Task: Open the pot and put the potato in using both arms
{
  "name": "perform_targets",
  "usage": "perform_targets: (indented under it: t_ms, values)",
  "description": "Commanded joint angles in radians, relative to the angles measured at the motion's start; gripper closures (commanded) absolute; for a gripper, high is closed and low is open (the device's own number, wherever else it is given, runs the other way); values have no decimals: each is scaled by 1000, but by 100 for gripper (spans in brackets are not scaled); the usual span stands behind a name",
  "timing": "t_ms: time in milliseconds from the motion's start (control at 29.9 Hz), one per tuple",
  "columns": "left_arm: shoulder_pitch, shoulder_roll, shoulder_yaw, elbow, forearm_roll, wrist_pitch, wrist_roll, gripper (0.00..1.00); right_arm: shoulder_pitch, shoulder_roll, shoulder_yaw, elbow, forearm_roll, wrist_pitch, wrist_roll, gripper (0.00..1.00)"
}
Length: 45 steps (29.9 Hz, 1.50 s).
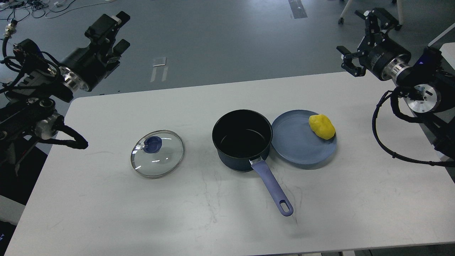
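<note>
The round glass lid with the blue knob [157, 153] lies flat toward the left edge of the white desk [106, 213], so the dark blue pot with the long purple handle [243, 138] in the middle is open and empty. I think the next job is picking up the bumpy yellow potato [322, 126], which sits on the round blue plate [295, 149] touching the pot's right side. The right gripper [359, 39] hangs wide and empty above the far right corner, so it must come down to the potato, while the left gripper [113, 30] is up past the far left corner, touching nothing, and it is wide open.

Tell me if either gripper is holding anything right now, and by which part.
Nothing is held: the left gripper and the open right gripper are both empty.
</note>
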<state>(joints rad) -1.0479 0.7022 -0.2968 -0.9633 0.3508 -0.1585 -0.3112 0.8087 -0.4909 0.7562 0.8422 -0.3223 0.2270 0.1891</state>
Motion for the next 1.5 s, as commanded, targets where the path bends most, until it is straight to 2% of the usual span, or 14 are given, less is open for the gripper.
perform_targets:
  t_ms: [0,33,67,167,334,535,669,802,1203,1471]
  values:
    - [5,-114,-93,142,-225,-73,239,2,50,-37,-103,20,-168,0,70,0]
    - [11,-139,-116,162,-284,-84,310,2,69,-50,-147,23,-241,0,90,0]
    - [20,-148,-139,164,-318,-90,352,2,84,-72,-193,27,-323,0,111,0]
    - [58,-170,-191,163,-360,-134,374,2,108,-129,-292,58,-517,-3,162,0]
    - [123,-214,-262,164,-369,-174,374,2,136,-222,-487,121,-896,-12,194,1]
    - [144,-225,-262,164,-365,-174,366,2,138,-255,-638,181,-1125,-46,210,7]
    - [144,-224,-260,164,-360,-174,365,2,133,-247,-696,167,-1164,-66,208,8]
    - [147,-218,-259,166,-355,-173,363,2,145,-180,-751,101,-1181,-71,205,7]
    - [166,-208,-260,164,-355,-174,342,2,161,-74,-779,3,-1181,-72,200,7]
    - [167,-208,-259,164,-354,-173,339,2,171,-61,-818,-22,-1182,-72,193,8]
